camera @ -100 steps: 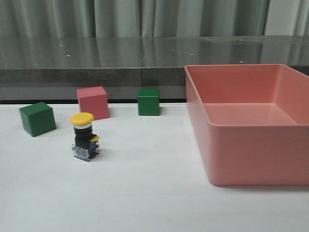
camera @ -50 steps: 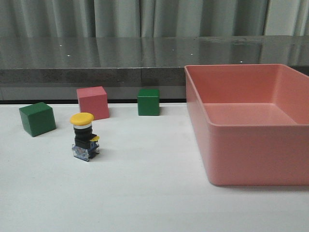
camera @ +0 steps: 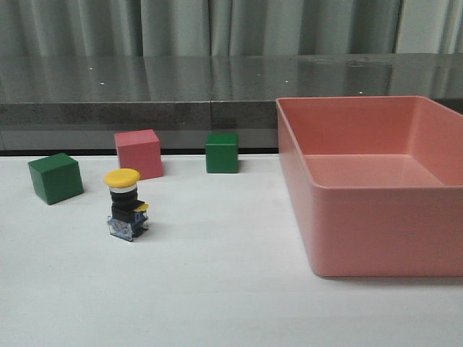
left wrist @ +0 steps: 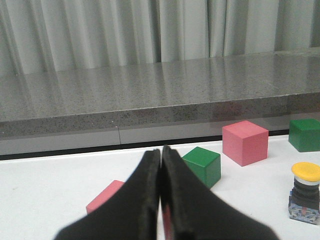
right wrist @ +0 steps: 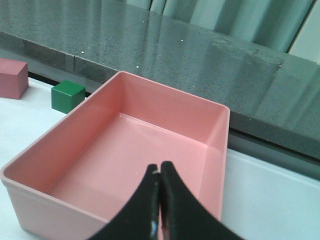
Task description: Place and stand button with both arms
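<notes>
The button (camera: 126, 206) stands upright on the white table, yellow mushroom cap on top, black collar and blue-black base below. It also shows at the edge of the left wrist view (left wrist: 305, 192). No arm shows in the front view. My left gripper (left wrist: 160, 152) is shut and empty, well above the table, well apart from the button. My right gripper (right wrist: 159, 170) is shut and empty, above the pink bin (right wrist: 75, 165).
A green cube (camera: 55, 177), a pink cube (camera: 139, 152) and a second green cube (camera: 222, 152) sit behind the button. The large empty pink bin (camera: 376, 238) fills the right side. Another pink block (left wrist: 105, 197) lies by my left fingers. A grey ledge runs along the back.
</notes>
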